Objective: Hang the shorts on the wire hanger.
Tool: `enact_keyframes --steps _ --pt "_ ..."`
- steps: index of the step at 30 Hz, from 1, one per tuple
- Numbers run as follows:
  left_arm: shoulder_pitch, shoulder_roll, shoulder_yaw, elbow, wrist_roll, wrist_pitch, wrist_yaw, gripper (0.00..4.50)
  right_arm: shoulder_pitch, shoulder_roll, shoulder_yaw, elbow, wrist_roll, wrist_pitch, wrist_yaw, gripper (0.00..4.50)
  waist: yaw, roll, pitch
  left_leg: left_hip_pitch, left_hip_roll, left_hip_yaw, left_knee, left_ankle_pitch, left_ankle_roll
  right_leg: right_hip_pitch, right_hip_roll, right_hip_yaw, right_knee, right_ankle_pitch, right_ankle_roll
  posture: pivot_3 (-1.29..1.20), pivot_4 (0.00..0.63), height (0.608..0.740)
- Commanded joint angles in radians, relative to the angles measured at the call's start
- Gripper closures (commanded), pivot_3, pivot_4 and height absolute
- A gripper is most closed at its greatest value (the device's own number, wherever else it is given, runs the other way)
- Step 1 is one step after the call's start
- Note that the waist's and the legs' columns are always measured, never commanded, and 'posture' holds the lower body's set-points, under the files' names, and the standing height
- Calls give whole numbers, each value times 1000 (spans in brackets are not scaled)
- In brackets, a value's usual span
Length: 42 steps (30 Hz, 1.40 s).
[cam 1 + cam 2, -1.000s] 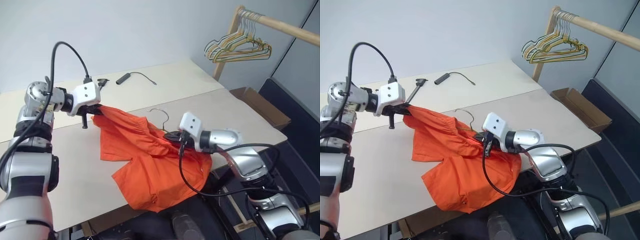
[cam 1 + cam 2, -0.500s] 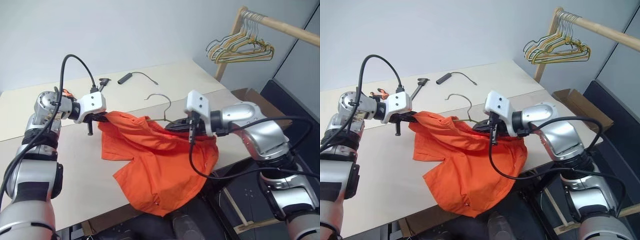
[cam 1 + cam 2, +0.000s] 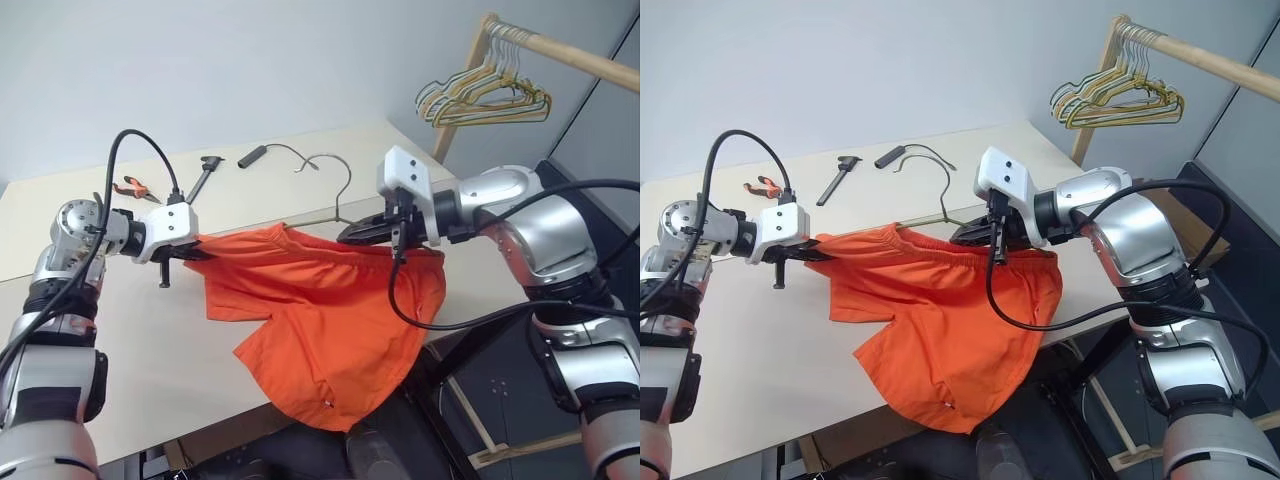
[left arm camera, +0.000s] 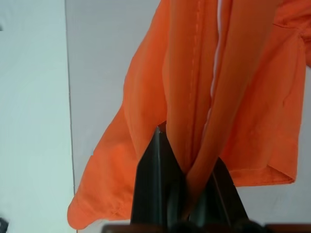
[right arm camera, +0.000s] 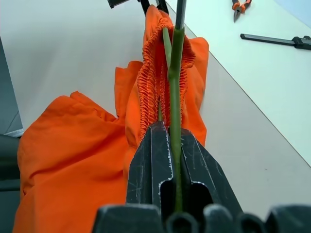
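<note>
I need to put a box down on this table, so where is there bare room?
Bare patches on the pale table: the far right corner, between the black cabled stick and the table's right edge; and the near left, in front of the bright orange shorts. Crowded: the far left, with black clamp tool and orange-handled pliers, and the middle under the shorts.

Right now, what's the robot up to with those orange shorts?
It is hanging the shorts on the wire hanger. The left gripper is shut on one end of the waistband. The right gripper is shut on the other end together with the hanger's wire. The waistband is stretched between them above the table, the legs trailing over the front edge.
</note>
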Motion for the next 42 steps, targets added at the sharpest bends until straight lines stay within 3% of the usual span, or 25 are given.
enact_keyframes --steps 1,13,21,35,42 --pt "-44 -15 55 -65 -70 62 13 4470 30 16 2 -37 -28 -25 -40 4500 1 -1 -1 0 0 0 0 0 0 0 0 0 0 0 0 -219 0 740" --pt "-106 36 64 -108 -112 124 -60 4470 262 182 -40 -82 -104 -222 -277 4500 2 -1 -1 1 0 0 0 0 0 0 0 0 1 0 0 -196 0 740" --pt "-150 48 62 -59 -108 118 -69 4470 357 245 -50 -37 -150 -381 -345 4500 1 -1 -1 1 0 0 0 0 0 0 1 0 1 0 0 -195 0 740" --pt "-92 48 65 -126 -130 143 -109 4470 245 388 72 239 -284 -575 -332 4500 0 -1 -2 2 0 0 0 0 0 1 1 0 2 0 0 -169 0 740" --pt "-59 80 74 -166 -142 158 -121 4470 240 332 108 316 -408 -572 -338 4500 4 -1 -2 2 0 0 0 0 0 0 1 0 2 0 0 -157 0 740"
